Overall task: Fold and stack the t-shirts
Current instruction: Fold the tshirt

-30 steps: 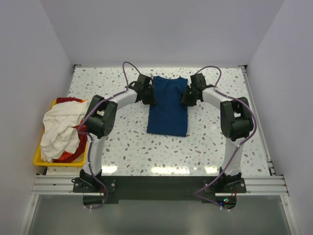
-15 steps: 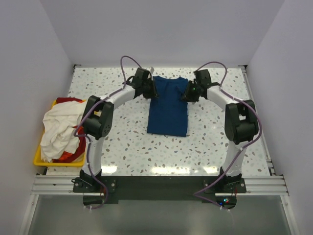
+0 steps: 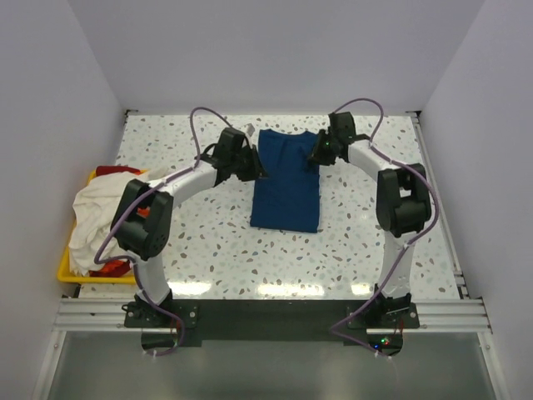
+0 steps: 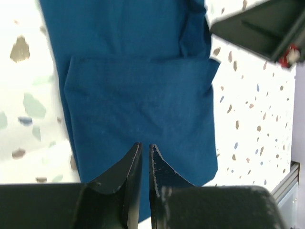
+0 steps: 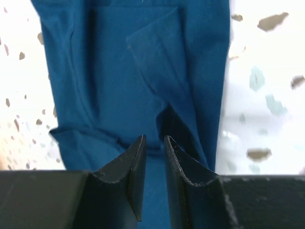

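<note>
A navy blue t-shirt [image 3: 286, 179] lies flat in the middle of the table, folded into a long narrow strip with its sleeves tucked in. My left gripper [image 3: 255, 169] hovers at the strip's far left edge. In the left wrist view its jaws [image 4: 146, 146] are shut over the blue cloth [image 4: 138, 95], with nothing between them. Opposite, at the far right edge, is my right gripper [image 3: 317, 158]. Its jaws [image 5: 155, 139] show a narrow gap and hold nothing, and the folded sleeve [image 5: 157, 71] lies below them. More t-shirts, a cream-white one [image 3: 104, 218] and a red one [image 3: 112, 172], are heaped at the left.
A yellow bin [image 3: 65, 268] at the table's left edge holds the heaped shirts. White walls close in the table at the back and on both sides. The other arm's black gripper [image 4: 262, 26] shows in the corner of the left wrist view.
My left gripper's jaws are still shut and its arm has swung out to the left. My right gripper has shifted slightly toward the shirt's far end. The blue shirt lies as before.
</note>
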